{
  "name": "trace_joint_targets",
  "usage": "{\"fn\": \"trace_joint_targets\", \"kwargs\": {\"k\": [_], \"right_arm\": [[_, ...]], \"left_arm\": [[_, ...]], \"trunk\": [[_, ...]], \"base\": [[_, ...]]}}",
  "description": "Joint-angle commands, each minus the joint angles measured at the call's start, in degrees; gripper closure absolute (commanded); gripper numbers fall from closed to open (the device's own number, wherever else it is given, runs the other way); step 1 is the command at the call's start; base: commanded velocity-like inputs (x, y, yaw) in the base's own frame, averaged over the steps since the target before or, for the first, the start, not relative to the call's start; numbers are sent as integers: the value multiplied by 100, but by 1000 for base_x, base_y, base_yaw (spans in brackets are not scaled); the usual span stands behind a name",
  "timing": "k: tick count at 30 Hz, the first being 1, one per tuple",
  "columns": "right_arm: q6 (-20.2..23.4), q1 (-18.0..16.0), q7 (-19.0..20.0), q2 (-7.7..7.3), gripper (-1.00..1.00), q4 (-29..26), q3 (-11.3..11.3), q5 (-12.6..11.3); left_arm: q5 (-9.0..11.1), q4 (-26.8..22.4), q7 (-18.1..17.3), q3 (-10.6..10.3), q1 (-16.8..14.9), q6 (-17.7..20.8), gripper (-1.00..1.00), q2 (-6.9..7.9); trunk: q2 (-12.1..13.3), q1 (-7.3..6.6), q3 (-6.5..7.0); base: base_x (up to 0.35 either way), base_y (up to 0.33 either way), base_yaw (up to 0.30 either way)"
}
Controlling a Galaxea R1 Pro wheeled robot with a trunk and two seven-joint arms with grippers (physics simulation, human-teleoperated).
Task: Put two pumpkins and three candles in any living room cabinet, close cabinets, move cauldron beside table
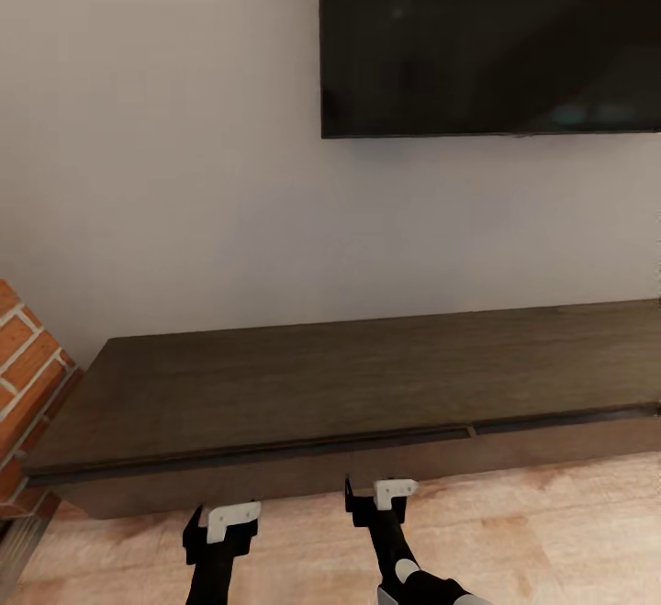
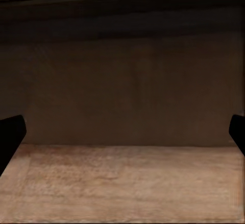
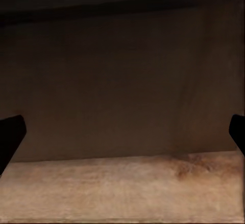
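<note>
Across the middle of the head view, the cabinet lies with its drawer fronts flush, so you're likely at the opening or checking step. Your left gripper and right gripper hover low in frame, just before its front. Both sets of fingers spread wide, holding nothing. Next, you need a grip on a handleless front.

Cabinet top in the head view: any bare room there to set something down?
The cabinet top is bare from the brick column at its left end to the picture's right edge, under the TV. The wood floor along its front is bare too, apart from the left pincer and right pincer, both open.
</note>
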Motion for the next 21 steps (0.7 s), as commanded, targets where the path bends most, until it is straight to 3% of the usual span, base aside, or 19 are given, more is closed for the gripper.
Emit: {"fn": "trace_joint_targets", "kwargs": {"k": [1, 16, 21], "right_arm": [[-9, -5, -49, 0, -100, -4, 49, -15], [-9, -5, -49, 0, -100, -4, 49, -21], [-9, -5, -49, 0, -100, -3, 49, -23]], "left_arm": [[60, -3, 32, -30, -7, -39, -100, 8], [60, 6, 32, -31, -7, -39, -100, 6], [60, 6, 23, -32, -7, -39, -100, 4]], "trunk": [[-2, -4, -4], [-2, -4, -4], [-2, -4, -4]], "base": [[-336, 0, 0], [-337, 0, 0], [-125, 0, 0]]}}
